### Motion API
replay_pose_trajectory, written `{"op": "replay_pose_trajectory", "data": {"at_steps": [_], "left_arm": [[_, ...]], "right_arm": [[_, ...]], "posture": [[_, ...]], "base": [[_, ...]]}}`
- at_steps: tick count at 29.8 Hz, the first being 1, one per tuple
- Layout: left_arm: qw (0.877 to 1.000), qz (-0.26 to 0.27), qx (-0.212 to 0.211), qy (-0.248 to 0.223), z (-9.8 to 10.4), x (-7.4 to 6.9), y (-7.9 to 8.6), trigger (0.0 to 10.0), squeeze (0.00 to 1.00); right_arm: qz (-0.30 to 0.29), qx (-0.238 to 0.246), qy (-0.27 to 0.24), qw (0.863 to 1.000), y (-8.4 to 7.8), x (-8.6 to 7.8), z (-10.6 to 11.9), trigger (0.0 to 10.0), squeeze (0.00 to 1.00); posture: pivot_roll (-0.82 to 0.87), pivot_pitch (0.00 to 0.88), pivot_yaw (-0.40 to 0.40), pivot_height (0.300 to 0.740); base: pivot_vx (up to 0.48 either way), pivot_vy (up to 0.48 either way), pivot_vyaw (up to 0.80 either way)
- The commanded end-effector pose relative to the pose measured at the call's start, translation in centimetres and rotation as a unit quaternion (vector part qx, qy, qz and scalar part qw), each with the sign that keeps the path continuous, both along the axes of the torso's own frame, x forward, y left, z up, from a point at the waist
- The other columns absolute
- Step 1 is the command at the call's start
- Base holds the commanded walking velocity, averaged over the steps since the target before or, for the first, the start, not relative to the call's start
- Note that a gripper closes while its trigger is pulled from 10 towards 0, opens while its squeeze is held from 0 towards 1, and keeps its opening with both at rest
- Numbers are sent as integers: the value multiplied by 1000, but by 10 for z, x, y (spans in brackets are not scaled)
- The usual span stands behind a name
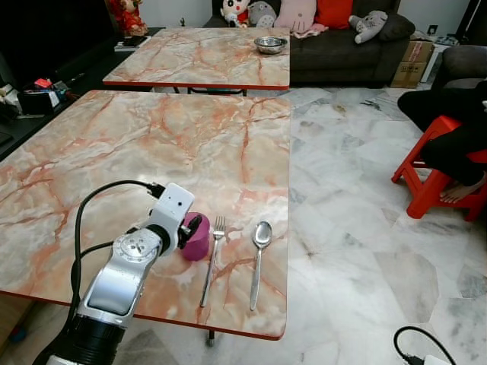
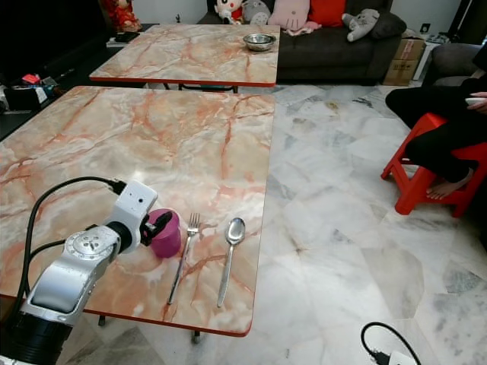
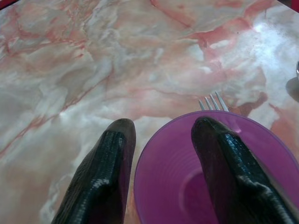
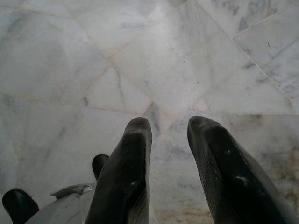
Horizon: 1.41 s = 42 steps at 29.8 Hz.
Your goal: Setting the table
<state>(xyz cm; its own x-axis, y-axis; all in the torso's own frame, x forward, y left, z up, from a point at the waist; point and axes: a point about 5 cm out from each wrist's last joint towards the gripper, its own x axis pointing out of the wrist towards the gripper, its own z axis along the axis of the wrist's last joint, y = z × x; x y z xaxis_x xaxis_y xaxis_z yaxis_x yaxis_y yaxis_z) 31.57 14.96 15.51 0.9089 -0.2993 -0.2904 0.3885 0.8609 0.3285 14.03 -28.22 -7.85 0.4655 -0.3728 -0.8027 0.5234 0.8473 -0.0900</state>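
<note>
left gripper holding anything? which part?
Left gripper straddles the purple cup's rim: one finger inside, one outside. Whether it pinches the wall can't be told. Right gripper holds nothing.

Bright even daylight, soft glare on the marble table (image 1: 152, 144), sharp head views, blurred near fingers (image 3: 100, 182).

One cup (image 1: 196, 237), fork (image 1: 212, 258), spoon (image 1: 259, 261).
</note>
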Motion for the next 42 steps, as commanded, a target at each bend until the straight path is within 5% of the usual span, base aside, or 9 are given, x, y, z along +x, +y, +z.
{"op": "replay_pose_trajectory", "data": {"at_steps": [1,20,23,24,35,42], "left_arm": [[1000,2,14,1,-2,0,2,3529,0],[998,-23,52,11,-8,-4,-2,3647,0],[998,-27,58,11,-9,-5,-3,4941,0],[998,-28,60,11,-10,-5,-3,10000,0],[997,-27,67,5,-9,-3,-3,10000,0],[998,20,39,-48,7,7,4,10000,0]], "right_arm": [[-7,5,2,1000,1,-1,-1,10000,0],[-8,6,2,1000,1,-1,-1,10000,0],[-8,6,2,1000,1,-1,-1,10000,0],[-8,6,2,1000,1,-1,-1,10000,0],[-8,5,3,1000,1,-1,-1,10000,0],[-7,4,4,1000,1,-2,-1,10000,0]], "posture": [[27,55,28,740],[28,60,31,740],[29,60,29,740],[29,62,29,740],[29,61,31,740],[27,55,28,740]], "base": [[0,0,0],[0,0,0],[0,0,0],[0,0,0],[0,0,0],[0,0,0]]}}
